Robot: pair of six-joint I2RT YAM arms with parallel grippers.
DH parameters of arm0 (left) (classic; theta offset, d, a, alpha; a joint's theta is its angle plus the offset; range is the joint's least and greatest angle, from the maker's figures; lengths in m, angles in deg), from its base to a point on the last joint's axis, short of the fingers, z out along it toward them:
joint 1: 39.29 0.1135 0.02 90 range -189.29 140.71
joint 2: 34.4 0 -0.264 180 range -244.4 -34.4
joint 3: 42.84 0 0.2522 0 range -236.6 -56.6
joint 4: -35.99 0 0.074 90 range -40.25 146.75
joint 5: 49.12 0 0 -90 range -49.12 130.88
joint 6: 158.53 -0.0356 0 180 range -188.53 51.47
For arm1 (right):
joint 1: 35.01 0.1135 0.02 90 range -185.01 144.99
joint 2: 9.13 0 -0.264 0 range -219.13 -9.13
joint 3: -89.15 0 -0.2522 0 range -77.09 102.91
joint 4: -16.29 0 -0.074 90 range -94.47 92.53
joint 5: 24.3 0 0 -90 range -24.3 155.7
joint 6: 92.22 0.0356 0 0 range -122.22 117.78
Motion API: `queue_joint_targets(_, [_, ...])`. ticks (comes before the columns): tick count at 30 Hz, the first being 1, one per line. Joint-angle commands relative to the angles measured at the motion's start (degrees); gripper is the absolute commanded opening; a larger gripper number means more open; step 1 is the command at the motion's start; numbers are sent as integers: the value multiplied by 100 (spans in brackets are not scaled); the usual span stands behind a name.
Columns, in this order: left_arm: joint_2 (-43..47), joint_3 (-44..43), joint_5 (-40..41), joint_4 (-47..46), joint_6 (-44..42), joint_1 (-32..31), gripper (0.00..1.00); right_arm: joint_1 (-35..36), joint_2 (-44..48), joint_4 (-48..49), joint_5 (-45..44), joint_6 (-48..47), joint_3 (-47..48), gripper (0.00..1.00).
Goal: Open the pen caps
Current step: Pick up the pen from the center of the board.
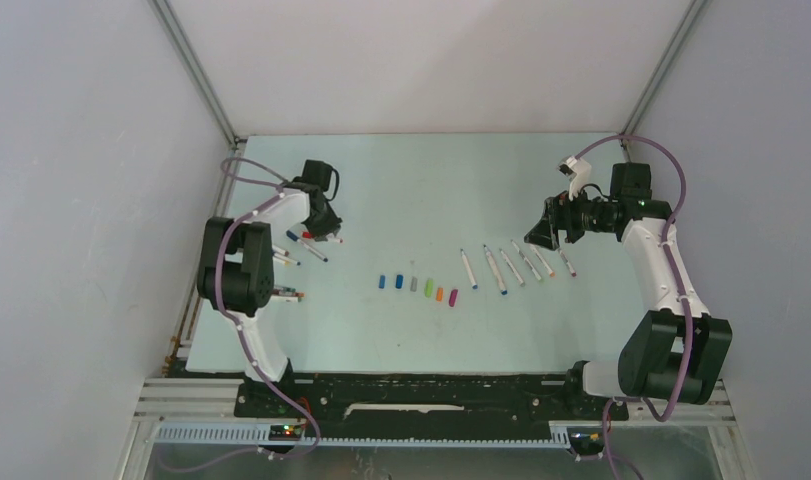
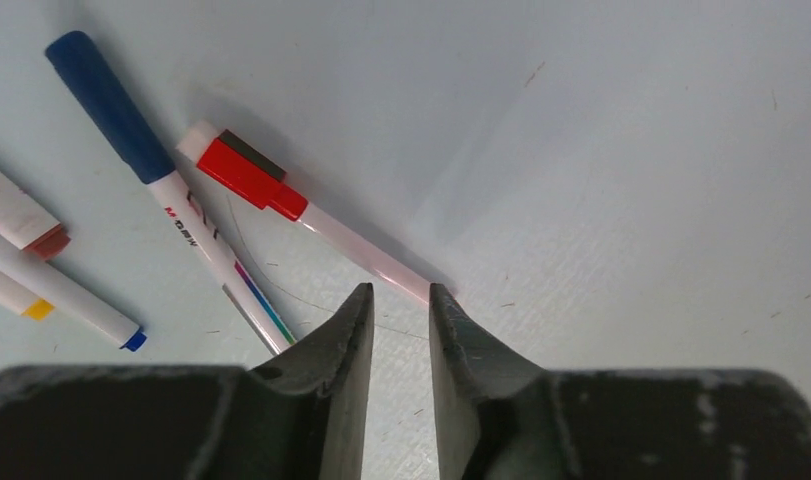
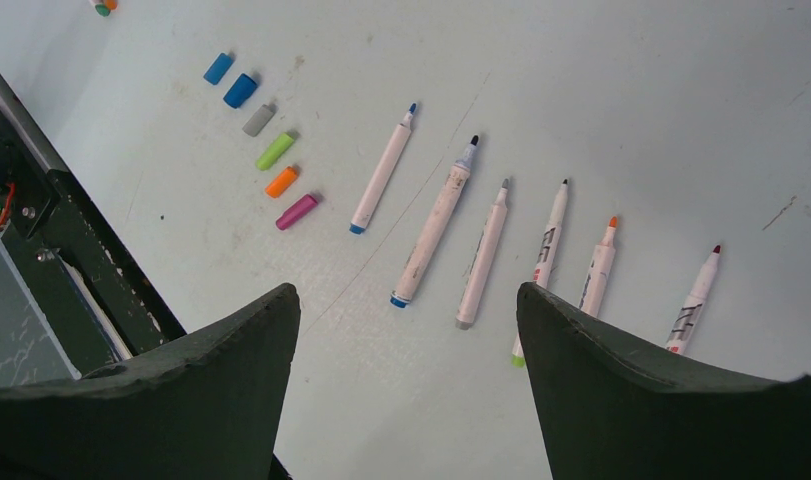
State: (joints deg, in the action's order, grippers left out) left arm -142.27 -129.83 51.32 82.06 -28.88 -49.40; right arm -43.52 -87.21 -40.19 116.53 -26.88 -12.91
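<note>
The only writing close enough to try is sitting on the blue-capped pen [image 2: 111, 105] in the left wrist view: short red letters on the white barrel just below the cap, perhaps "M&G", though the slant is leaving that unsure. Dark marks are showing on several barrels under the right wrist camera, too small to read.

Six loose caps [image 3: 275, 151] are lying in a slanting row near the middle of the table [image 1: 431, 180], somewhat nearer its front edge: two blue, grey, green, orange, magenta. Just beside them six uncapped pens [image 3: 433, 225] are lying in a fan, tips pointing away from the arms. Bare surface is stretching from this row to the far wall. The dark frame [image 3: 71, 250] of the near edge is running past the caps' side in the right wrist view.

The left arm is folding back on itself by the table's left edge, wrist dipping over a cluster of capped pens. The left gripper [image 2: 399, 295] is sitting low with its jaws nearly together, only a narrow slot between them and nothing in it. The bare end of the red-capped pen [image 2: 243, 172] is reaching the tip of one finger; whether they are touching I cannot tell.

The right arm is rising along the right edge, wrist turning inward. The right gripper [image 3: 406, 290] is hanging above the uncapped pens with jaws spread wide, gripping nothing.
</note>
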Motion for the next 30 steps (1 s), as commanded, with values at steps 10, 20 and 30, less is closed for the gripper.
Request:
queue_joint_targets(10, [-517, -1127, 66, 1041, 1349, 261, 33, -52, 159, 13, 129, -91, 78, 81])
queue_joint_targets(20, [-681, -1119, 71, 1290, 1457, 291, 32, -80, 200, 5, 147, -109, 81, 81])
queue_joint_targets(30, [-856, -1158, -256, 1221, 1303, 364, 24, -153, 264, -17, 206, -109, 84, 81])
